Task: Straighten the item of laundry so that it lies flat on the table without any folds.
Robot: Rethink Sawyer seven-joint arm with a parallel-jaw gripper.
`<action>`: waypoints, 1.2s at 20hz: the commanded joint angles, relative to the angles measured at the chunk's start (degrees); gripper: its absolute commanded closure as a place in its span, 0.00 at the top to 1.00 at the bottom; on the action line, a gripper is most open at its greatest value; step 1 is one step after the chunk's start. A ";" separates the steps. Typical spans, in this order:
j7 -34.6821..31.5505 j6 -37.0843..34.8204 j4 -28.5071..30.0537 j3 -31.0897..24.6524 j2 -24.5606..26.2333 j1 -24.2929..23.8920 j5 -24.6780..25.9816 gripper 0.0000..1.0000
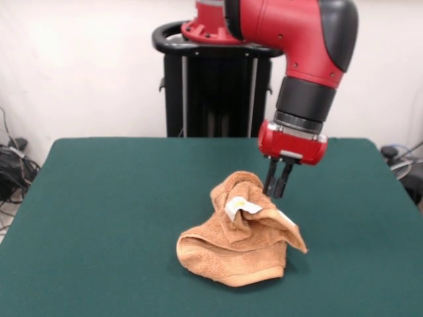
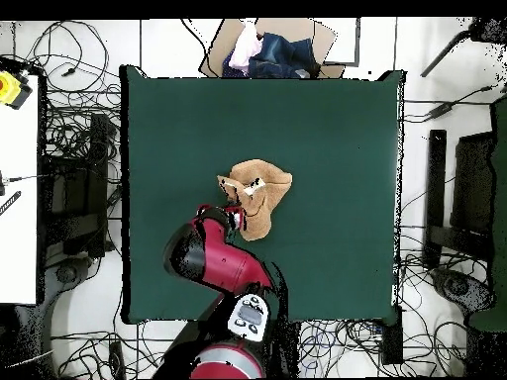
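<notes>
The orange-tan towel (image 1: pixel 241 241) lies crumpled in a heap near the middle of the green table (image 1: pixel 112 198), with folds piled up and its white label (image 1: pixel 236 207) turned upward. My gripper (image 1: pixel 277 191) hangs just behind the heap's upper right side, its fingers close together with the tips low at the cloth's edge. No cloth shows between them. In the overhead view the towel (image 2: pixel 262 198) sits mid-table (image 2: pixel 337 148) and the gripper (image 2: pixel 236 214) is at its lower left edge, mostly hidden under the arm.
The black pedestal (image 1: pixel 215 86) stands at the table's far side. A cardboard box with clothes (image 2: pixel 269 47) sits beyond the table's top edge in the overhead view. Cables lie on the floor around the table.
</notes>
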State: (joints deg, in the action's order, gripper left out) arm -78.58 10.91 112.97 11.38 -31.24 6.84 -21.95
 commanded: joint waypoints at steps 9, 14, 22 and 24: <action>-14.40 -3.80 3.68 -5.98 -0.79 -1.19 0.86 0.00; -15.49 -1.76 4.20 -6.24 -1.23 -1.59 1.11 1.00; -15.95 -3.93 4.94 -6.12 -2.39 -1.62 -0.22 1.00; -15.95 -3.61 5.07 -6.56 -2.46 -2.20 0.20 1.00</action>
State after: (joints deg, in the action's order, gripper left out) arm -78.58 10.90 113.03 10.41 -33.25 6.39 -21.93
